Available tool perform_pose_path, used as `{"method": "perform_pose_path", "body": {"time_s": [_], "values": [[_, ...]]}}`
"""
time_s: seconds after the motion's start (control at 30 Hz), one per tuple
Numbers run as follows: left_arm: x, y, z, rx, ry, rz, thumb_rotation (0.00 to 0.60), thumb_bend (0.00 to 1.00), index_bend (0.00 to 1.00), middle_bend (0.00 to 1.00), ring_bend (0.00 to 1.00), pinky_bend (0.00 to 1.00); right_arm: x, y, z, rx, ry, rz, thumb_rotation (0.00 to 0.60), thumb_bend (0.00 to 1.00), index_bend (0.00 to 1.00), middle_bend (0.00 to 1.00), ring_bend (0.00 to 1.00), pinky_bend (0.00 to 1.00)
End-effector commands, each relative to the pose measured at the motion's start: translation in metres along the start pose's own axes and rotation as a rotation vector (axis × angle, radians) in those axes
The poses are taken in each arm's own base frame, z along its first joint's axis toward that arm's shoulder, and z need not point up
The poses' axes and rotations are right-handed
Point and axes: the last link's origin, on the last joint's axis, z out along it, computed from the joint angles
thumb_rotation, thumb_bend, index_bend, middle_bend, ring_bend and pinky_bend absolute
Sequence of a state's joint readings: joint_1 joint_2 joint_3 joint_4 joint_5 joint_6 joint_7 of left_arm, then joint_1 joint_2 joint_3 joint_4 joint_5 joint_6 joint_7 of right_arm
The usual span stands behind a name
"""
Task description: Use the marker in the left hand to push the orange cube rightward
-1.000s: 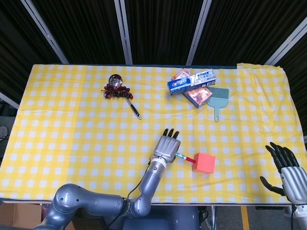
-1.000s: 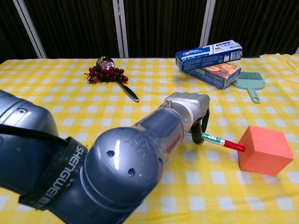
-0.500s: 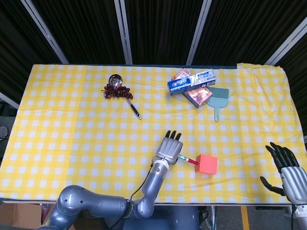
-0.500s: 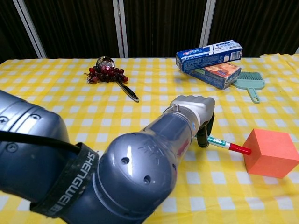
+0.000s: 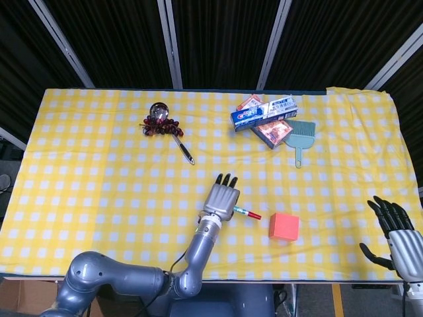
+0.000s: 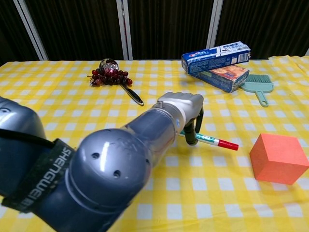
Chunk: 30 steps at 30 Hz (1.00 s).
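Marker tip clear of the cube, gap open between them

The orange cube (image 5: pixel 284 226) sits near the table's front edge, right of centre, with our marker (image 6: pixel 211 141) pointing at it from the left, its red tip apart from the cube's face. Our left hand (image 5: pixel 221 200) grips the marker; our right hand (image 5: pixel 395 231) hovers with fingers spread at the far right, holding nothing. We judge the push step paused: any further shove needs contact regained first. Underneath lies a yellow checked cloth (image 5: pixel 92 172), with dark slatted panels behind.
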<state>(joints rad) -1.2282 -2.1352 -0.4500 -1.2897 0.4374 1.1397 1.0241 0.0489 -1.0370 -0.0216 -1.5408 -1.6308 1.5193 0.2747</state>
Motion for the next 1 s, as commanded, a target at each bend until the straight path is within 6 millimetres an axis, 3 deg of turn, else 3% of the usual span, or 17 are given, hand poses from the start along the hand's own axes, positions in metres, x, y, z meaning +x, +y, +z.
{"method": "perform_pose_path", "body": {"time_s": [0.03,0.1,0.27,0.5,0.87,1.0], "values": [[0.007,-0.033,-0.008,0.034,0.027,0.012,0.6,0.45,0.6,0.08,0.0,0.05,0.0,0.0,0.0,-0.001,0.0,-0.003,0.6,0.34,0.0,0.0,0.0,0.05],[0.009,-0.048,-0.013,0.05,0.033,0.015,0.6,0.45,0.6,0.08,0.0,0.05,0.0,0.001,0.0,-0.001,0.001,-0.003,0.6,0.34,0.0,0.0,0.0,0.05],[0.019,-0.119,-0.041,0.114,0.061,0.04,0.6,0.45,0.58,0.08,0.0,0.05,-0.001,-0.001,0.0,0.005,0.0,-0.009,0.6,0.34,0.0,0.0,0.0,0.04],[0.023,-0.193,-0.076,0.201,0.055,0.042,0.6,0.45,0.58,0.08,0.0,0.05,-0.004,-0.003,0.001,0.009,-0.007,-0.026,0.6,0.34,0.0,0.0,0.0,0.05],[0.009,-0.245,-0.113,0.285,0.009,0.015,0.6,0.44,0.56,0.07,0.0,0.04,-0.007,-0.006,0.002,0.013,-0.014,-0.04,0.6,0.34,0.0,0.0,0.0,0.05],[0.005,-0.258,-0.119,0.308,0.004,0.023,0.6,0.37,0.49,0.05,0.0,0.03,-0.007,-0.006,0.002,0.009,-0.013,-0.039,0.6,0.34,0.0,0.0,0.0,0.05]]}}
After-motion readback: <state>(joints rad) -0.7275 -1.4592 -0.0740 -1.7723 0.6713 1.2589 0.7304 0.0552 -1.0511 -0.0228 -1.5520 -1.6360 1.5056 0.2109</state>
